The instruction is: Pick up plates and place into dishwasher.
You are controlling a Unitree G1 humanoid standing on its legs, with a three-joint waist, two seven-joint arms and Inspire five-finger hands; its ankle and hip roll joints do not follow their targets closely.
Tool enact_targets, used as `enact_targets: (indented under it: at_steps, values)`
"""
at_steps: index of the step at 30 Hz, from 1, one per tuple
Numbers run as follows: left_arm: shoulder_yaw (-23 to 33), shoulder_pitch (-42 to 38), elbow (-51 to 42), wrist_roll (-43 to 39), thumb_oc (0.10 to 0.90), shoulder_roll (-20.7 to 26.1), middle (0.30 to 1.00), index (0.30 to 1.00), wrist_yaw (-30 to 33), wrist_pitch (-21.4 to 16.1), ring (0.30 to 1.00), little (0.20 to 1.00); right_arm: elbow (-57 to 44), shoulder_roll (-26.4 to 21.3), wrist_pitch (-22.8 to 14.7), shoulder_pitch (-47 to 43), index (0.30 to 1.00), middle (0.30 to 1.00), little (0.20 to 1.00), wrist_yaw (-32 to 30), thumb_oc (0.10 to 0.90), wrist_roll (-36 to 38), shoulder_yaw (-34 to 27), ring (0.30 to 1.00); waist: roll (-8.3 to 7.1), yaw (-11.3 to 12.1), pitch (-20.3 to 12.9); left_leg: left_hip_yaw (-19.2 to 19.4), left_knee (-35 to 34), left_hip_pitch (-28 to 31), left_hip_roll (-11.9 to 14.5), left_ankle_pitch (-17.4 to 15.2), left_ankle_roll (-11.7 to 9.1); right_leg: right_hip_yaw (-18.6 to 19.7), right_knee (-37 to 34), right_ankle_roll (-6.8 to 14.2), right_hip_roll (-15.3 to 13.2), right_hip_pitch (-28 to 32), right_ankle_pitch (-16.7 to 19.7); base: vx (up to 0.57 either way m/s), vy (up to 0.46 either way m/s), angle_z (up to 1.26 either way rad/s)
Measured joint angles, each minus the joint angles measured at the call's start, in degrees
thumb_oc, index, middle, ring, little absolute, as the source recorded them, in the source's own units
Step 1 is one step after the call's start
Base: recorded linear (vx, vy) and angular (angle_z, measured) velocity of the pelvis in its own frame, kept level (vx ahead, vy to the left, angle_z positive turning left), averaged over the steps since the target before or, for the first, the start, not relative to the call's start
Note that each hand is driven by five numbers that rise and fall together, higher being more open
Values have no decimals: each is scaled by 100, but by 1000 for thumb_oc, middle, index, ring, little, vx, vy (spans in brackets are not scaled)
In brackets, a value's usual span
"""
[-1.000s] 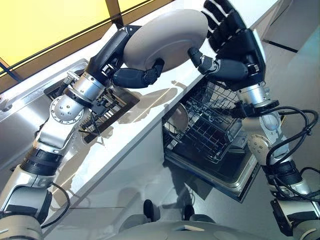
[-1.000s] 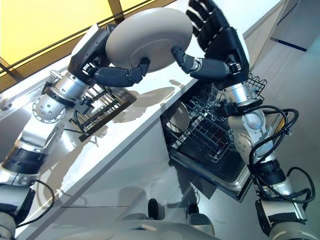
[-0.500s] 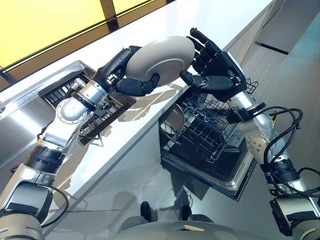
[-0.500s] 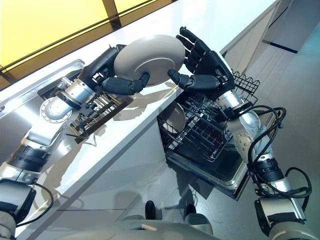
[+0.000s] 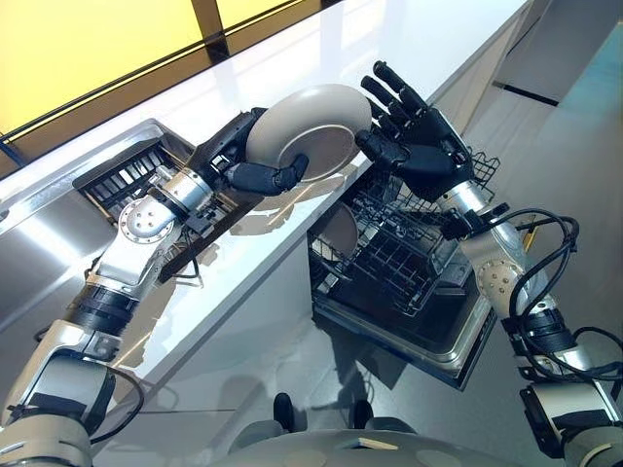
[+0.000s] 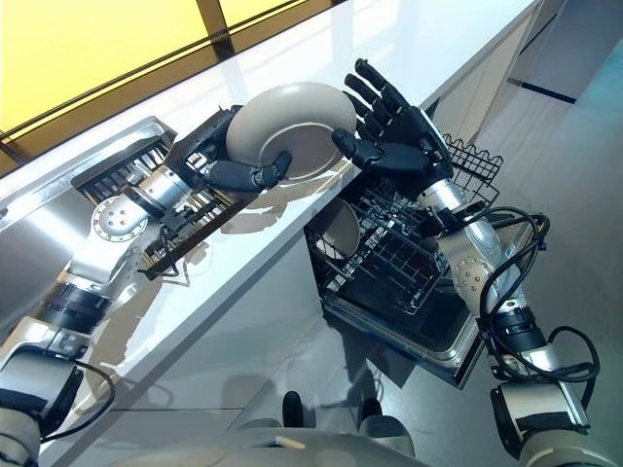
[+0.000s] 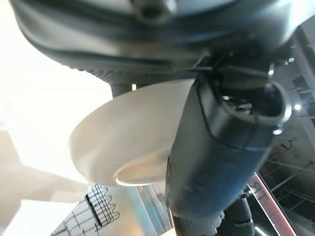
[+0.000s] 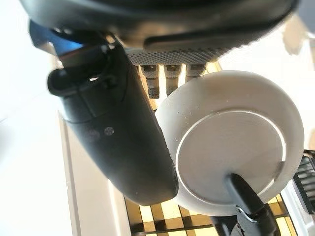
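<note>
Dark dish rack (image 5: pixel 127 175) sits at left in sink (image 5: pixel 58 209). Left hand (image 5: pixel 255 167) clamps pale plate (image 5: pixel 310 131), thumb curled across underside, plate tilted in air above white tabletop (image 5: pixel 321 58). Right hand (image 5: pixel 421 146) just beside plate's right edge, fingers spread straight, thumb near rim. Below, open dishwasher (image 5: pixel 409 292): wire rack (image 5: pixel 404 248) holds one upright plate (image 5: pixel 341 232).

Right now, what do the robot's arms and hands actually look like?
Both arms are silver-grey metal with rounded joints and dark bands between segments. Black cables loop along the right forearm. Each ends in a dark robot hand, left and right, with segmented fingers and a thick thumb like a person's. Up close, the palms show a fine dotted texture.
</note>
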Motion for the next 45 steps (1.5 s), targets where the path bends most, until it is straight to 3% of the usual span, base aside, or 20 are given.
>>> enact_targets:
  at_steps: [8,12,22,23,25,42,43,44,45]
  values:
    - [-15,0,320,-741,100,6,300,300,-791,682,300,200,471,-421,842,-122,900,900,900,845,800,-41,17,900,-9,-6,-5,33,-1,27,3,-7,1,36,-1,-1,-1,4,17,14,-6,-2]
    - [-19,-10,327,-1058,100,74,300,300,-1020,984,300,200,755,-916,1255,-489,900,900,900,1312,800,-364,393,900,-53,-30,-32,38,-1,62,4,-11,0,53,0,1,1,32,19,14,-2,-2]
    - [-74,-11,374,-1357,100,203,300,300,-1242,1223,300,200,894,-1057,1420,-517,900,900,900,1731,800,-397,473,900,-143,-28,-95,32,-1,68,2,-12,0,53,-1,1,-3,38,20,-7,-1,0]
    - [-76,-11,374,-1365,100,203,300,300,-1243,1230,300,200,894,-1057,1420,-517,733,733,705,1731,605,-396,473,733,-143,-21,-95,32,0,68,0,-11,1,53,0,1,-3,38,22,-35,-7,0]
    - [-76,-11,375,-1403,100,210,300,300,-1246,1262,300,200,895,-1054,1420,-517,300,300,200,1730,100,-391,470,300,-143,-9,-95,32,0,67,2,-12,1,54,0,2,-1,35,23,0,0,0]
    - [-43,-130,487,-1746,100,149,300,300,-1461,1287,300,200,901,-769,1362,-515,300,300,200,1354,100,-45,435,300,-135,-27,-105,34,0,69,2,-17,1,61,-1,2,-2,36,23,2,-1,0]
    - [-42,-131,495,-1747,298,149,469,469,-1455,1288,469,398,901,-755,1362,-515,300,300,200,1334,100,-42,437,300,-135,-31,-105,34,0,69,2,-17,1,62,-1,2,-2,36,23,0,0,0]
    - [-41,-131,506,-1746,586,148,716,716,-1455,1287,716,686,901,-746,1362,-515,300,300,200,1324,100,-41,441,300,-135,-34,-105,35,0,69,2,-17,1,63,-1,2,-2,36,23,0,0,0]
    - [-41,-131,512,-1746,800,148,900,900,-1455,1287,900,900,901,-740,1362,-515,300,300,200,1317,100,-41,443,300,-135,-32,-105,35,0,69,3,-17,1,63,-1,2,-2,36,23,0,0,0]
